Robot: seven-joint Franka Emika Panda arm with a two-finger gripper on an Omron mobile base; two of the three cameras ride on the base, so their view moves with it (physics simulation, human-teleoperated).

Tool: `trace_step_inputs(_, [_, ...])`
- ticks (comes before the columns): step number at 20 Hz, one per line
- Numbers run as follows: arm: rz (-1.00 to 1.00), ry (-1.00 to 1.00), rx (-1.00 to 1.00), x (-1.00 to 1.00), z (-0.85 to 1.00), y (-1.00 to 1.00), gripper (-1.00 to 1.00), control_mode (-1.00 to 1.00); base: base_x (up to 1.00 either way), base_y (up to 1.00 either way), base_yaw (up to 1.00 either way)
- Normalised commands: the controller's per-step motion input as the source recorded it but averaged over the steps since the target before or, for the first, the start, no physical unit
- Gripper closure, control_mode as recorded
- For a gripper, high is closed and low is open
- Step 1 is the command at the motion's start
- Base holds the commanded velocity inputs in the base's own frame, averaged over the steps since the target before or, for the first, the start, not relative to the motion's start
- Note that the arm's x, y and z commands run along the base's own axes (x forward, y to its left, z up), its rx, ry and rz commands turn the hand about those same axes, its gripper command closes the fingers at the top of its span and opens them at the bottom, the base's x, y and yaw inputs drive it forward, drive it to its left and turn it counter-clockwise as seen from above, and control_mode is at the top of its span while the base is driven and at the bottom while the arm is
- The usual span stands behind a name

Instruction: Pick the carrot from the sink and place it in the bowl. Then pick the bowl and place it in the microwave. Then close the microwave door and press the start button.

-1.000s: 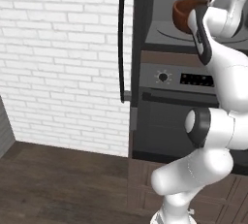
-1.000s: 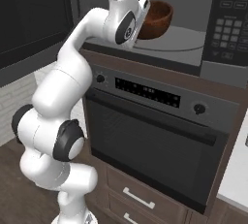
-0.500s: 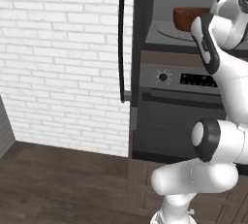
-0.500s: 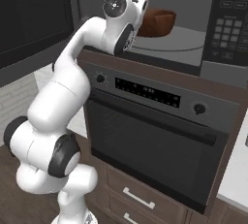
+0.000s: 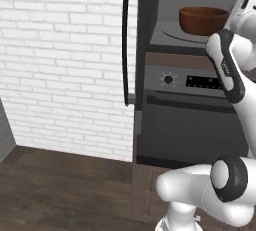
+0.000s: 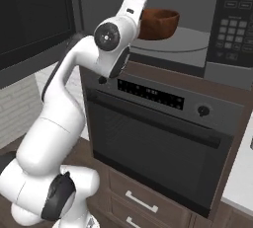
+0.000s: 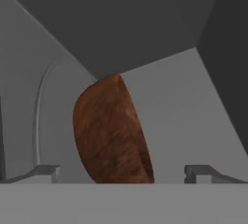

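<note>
Nearest, at the bottom of the hand view, the gripper [image 7: 124, 172] shows its two dark fingertips [image 7: 46, 172] standing far apart, the jaws spread wide with nothing between them. Just past the tips and between them sits the bowl [image 7: 111, 131], reddish-brown and seen on its side because the view is rolled; the tips flank it without touching it.

In the right base view the white arm [image 6: 74, 103] rises from the lower left and reaches to the upper middle, where its hand partly covers the left side of the bowl [image 6: 159, 23]. The bowl rests on the round turntable plate [image 6: 178, 42] inside the microwave [image 6: 197, 34]. Below lies the oven [image 6: 158, 143], with drawers [image 6: 141, 202] at the bottom edge.

In the left base view the bowl [image 5: 202, 20] sits at the upper right. The microwave door [image 5: 141, 50] stands swung open, its long dark handle [image 5: 126, 40] running down the upper middle, and a white brick wall [image 5: 60, 65] fills the left. Whether the carrot lies in the bowl I cannot tell.
</note>
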Motion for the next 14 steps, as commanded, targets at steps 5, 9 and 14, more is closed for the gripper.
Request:
trace_step_inputs(5, [0.0,-0.03,0.0,-1.0,0.48,0.11,-1.0,-1.0,0.0,0.0,0.0])
trace_step_inputs(9, [0.0,0.0,0.0,-1.0,0.3,0.14,-1.0,-1.0,0.0,0.0,0.0])
trace_step_inputs(14, [0.0,0.0,0.0,-0.93,0.06,0.21,-1.0,-1.0,0.0,0.0,0.0])
